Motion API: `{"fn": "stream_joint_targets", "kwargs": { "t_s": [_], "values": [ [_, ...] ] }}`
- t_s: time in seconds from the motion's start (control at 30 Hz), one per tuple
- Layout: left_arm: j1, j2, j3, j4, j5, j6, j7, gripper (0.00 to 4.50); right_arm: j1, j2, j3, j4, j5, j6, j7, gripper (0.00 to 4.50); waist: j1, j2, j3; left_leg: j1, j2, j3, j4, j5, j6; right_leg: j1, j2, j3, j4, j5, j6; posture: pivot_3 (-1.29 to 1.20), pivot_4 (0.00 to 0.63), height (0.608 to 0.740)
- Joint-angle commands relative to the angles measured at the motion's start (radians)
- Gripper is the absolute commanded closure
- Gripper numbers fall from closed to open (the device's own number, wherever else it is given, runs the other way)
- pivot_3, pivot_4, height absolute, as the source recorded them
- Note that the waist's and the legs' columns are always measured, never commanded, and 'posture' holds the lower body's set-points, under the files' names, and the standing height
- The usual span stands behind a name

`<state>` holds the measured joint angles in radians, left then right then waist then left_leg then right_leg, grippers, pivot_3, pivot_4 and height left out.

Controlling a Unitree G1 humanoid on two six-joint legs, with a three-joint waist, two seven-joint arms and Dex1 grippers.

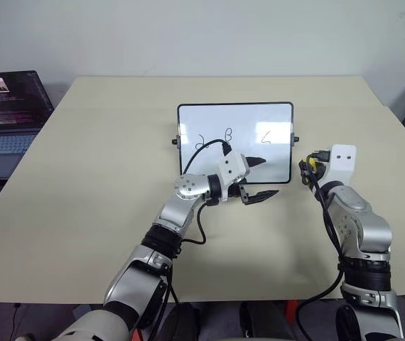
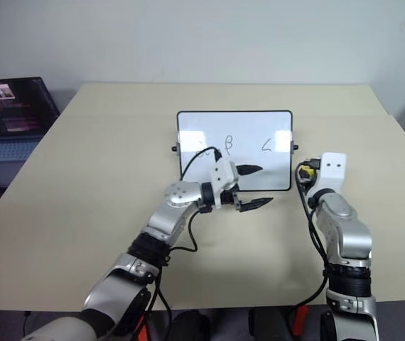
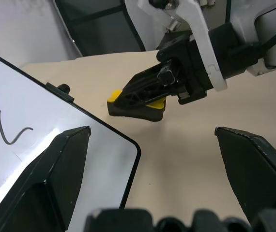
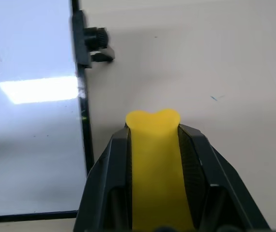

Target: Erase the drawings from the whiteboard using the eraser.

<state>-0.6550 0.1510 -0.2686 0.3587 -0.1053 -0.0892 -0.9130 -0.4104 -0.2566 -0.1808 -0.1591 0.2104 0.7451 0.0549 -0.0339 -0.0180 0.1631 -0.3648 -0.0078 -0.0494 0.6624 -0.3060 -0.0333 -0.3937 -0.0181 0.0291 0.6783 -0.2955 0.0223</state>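
Note:
The whiteboard (image 1: 245, 117) stands upright in the middle of the table, black-framed, with a small knob (image 4: 98, 36) on its short side. The drawings sit in a row across it: a 2-like mark (image 1: 204, 142), a beta-like loop (image 1: 228, 133) and a 6-like mark (image 1: 265, 136). My right gripper (image 4: 153, 145) is shut on the yellow eraser (image 4: 153, 159), just off the board's right edge. The eraser's dark underside (image 3: 138, 112) faces the tabletop. My left gripper (image 1: 263, 177) is open in front of the board's lower right corner, pointing toward the eraser, with nothing between its fingers.
A dark laptop (image 1: 7, 121) with a lit screen stands off the table's far left corner. The beige table (image 1: 103, 163) stretches wide on both sides of the board. A white wall runs behind.

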Motion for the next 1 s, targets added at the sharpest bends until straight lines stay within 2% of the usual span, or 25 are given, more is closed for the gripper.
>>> {"fn": "stream_joint_targets", "kwargs": {
  "t_s": [0.03,0.23,0.5,0.8,1.0],
  "values": [
    [0.038,0.048,0.048,-0.137,-0.037,0.054,0.009,0.00,-0.030,-0.026,0.014,-0.052,-0.015,-0.059,0.028,3.43,0.000,0.000,0.000,0.000,0.000,0.000,0.000,0.000,0.000,0.000,0.000,0.000,0.000,0.000,0.000,0.00,0.150,0.740],
    [0.117,0.147,0.103,-0.323,-0.054,0.155,0.043,0.00,-0.052,-0.027,0.043,-0.020,-0.025,-0.121,0.066,3.43,0.003,0.000,0.000,0.000,0.000,0.000,0.000,0.000,0.000,0.000,0.000,0.000,0.000,0.000,0.000,0.00,0.150,0.740],
    [0.183,0.206,0.160,-0.459,-0.053,0.239,0.123,0.00,-0.147,-0.027,0.086,0.109,-0.052,-0.239,0.126,3.43,0.002,0.000,0.000,0.000,0.000,0.000,0.000,0.000,0.000,-0.001,0.000,-0.001,0.000,0.000,0.000,0.00,0.150,0.740],
    [0.190,0.208,0.155,-0.465,0.019,0.274,0.254,0.00,-0.264,0.002,0.111,0.274,-0.076,-0.354,0.158,3.43,0.003,0.000,0.000,0.000,0.000,0.000,0.000,0.000,0.000,-0.001,0.000,0.000,0.001,0.000,0.000,0.00,0.150,0.740],
    [0.156,0.183,0.143,-0.412,0.019,0.255,0.272,0.00,-0.292,0.006,0.115,0.322,-0.081,-0.391,0.163,3.43,0.003,0.000,0.000,-0.001,0.000,0.000,0.000,0.000,0.000,-0.001,-0.001,0.000,0.000,0.000,0.000,0.00,0.150,0.740]
  ]
}}
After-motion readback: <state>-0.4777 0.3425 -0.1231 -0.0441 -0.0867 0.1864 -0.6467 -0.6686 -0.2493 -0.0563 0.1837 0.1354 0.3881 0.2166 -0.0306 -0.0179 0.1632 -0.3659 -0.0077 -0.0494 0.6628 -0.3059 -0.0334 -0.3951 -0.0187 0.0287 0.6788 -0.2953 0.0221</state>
